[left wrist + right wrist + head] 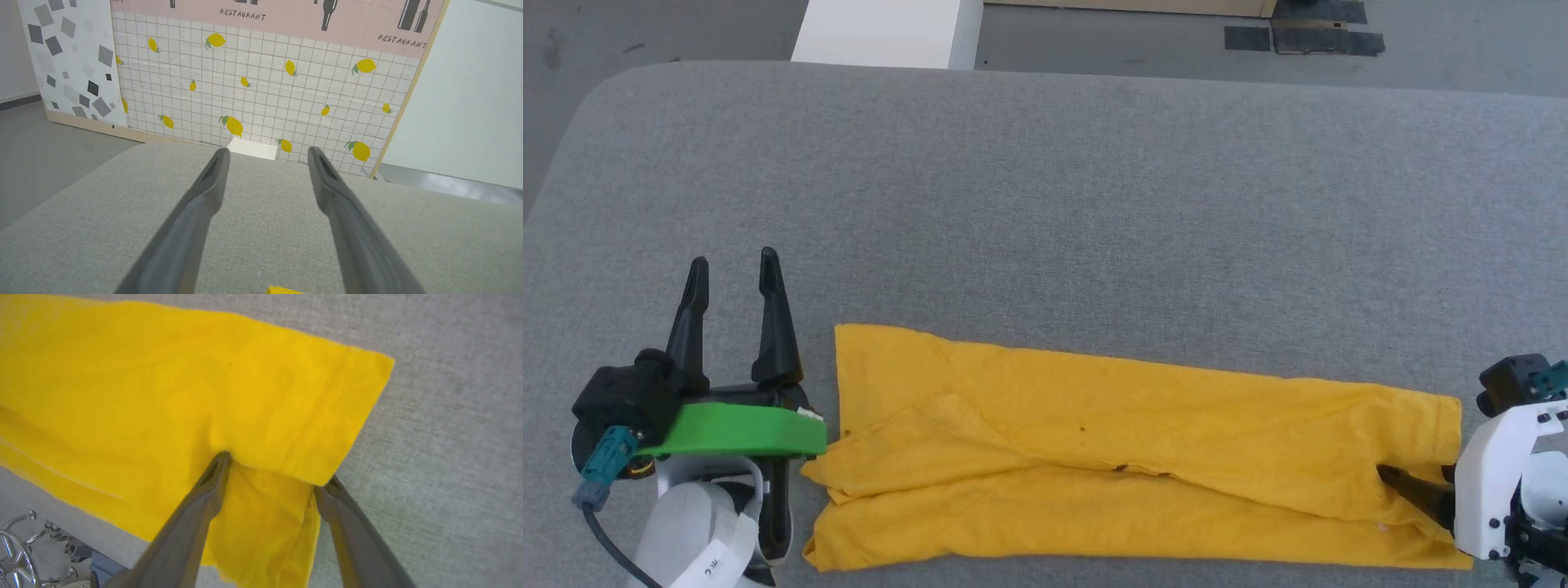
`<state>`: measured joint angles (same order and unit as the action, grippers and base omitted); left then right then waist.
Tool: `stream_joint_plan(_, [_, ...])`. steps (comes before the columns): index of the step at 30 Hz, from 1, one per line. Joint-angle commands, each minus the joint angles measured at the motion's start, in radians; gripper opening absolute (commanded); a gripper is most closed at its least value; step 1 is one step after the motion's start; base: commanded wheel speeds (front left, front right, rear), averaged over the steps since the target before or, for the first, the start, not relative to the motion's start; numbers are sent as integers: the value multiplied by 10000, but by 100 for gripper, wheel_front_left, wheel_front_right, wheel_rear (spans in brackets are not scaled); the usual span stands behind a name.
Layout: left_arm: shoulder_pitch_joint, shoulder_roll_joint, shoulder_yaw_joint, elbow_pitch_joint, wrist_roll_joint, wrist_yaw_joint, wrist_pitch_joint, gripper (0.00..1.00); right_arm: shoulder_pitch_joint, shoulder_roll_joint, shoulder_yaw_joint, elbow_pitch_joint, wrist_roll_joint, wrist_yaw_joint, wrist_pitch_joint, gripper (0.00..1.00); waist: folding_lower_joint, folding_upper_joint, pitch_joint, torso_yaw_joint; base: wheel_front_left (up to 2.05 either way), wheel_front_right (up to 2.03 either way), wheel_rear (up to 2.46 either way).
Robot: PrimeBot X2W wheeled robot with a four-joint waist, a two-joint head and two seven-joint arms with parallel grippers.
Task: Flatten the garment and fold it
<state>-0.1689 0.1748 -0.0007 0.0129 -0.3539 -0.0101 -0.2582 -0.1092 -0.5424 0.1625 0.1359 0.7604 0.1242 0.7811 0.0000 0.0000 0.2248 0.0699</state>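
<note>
The garment (1143, 441) lies as a long folded strip near the grey tabletop's (1045, 204) front edge. The left tool (734, 265) gapes empty beside its left end. The right tool (277, 469) straddles loose cloth at its right end, spread wide.

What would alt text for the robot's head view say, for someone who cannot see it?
A mustard-yellow T-shirt, folded into a long strip, lies along the near edge of a grey fabric table. The open left tool sits beside the shirt's left end, fingers over bare table; the open right tool straddles cloth at its right end.
</note>
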Motion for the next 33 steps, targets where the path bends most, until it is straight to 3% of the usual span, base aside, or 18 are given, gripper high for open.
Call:
stream_joint_plan(1, [-33, -112, 114, -20, 103, -111, -34, 100, -34, 266, 371, 228, 173, 65, -54, 100, 0, 0, 19, 37, 0, 0, 0])
stream_joint_plan(2, [-20, -147, 136, 32, 130, -162, -35, 100, -67, 221, 410, 313, 168, 65, -61, 100, 0, 0, 14, 50, 0, 0, 0])
stream_joint_plan(3, [-26, -185, 178, 57, 178, -212, -35, 100, -104, 163, 449, 430, 170, 65, -13, 75, 0, 0, 19, 63, 0, 0, 0])
stream_joint_plan(4, [-40, -238, 234, 42, 197, -252, -35, 100, -137, 121, 443, 511, 166, 65, -15, 24, 0, 0, 21, 72, 0, 0, 0])
stream_joint_plan(5, [-26, -292, 278, 83, 216, -297, -35, 100, -175, 72, 396, 631, 118, 65, -19, 0, 0, 0, 16, 80, 0, 0, 0])
stream_joint_plan(11, [20, -450, 535, 134, 464, -468, -35, 100, -316, -90, 45, 923, -30, 65, 124, 0, 0, 0, -26, 51, 0, 0, 0])
stream_joint_plan(17, [63, -596, 702, 175, 630, -592, -35, 100, -376, -299, -934, 1411, -322, 65, 210, 0, 0, 0, -100, 29, 0, 0, 0])
stream_joint_plan(28, [131, -720, 740, 527, 739, -802, -35, 100, -429, -420, -3529, 2364, -2579, 65, 894, 0, 0, 0, -198, -21, 0, 0, 0])
stream_joint_plan(33, [254, -705, 803, 591, 789, -855, -35, 100, -460, -230, -3959, 2087, -3588, 65, 1561, 0, 0, 0, -360, -81, 0, 0, 0])
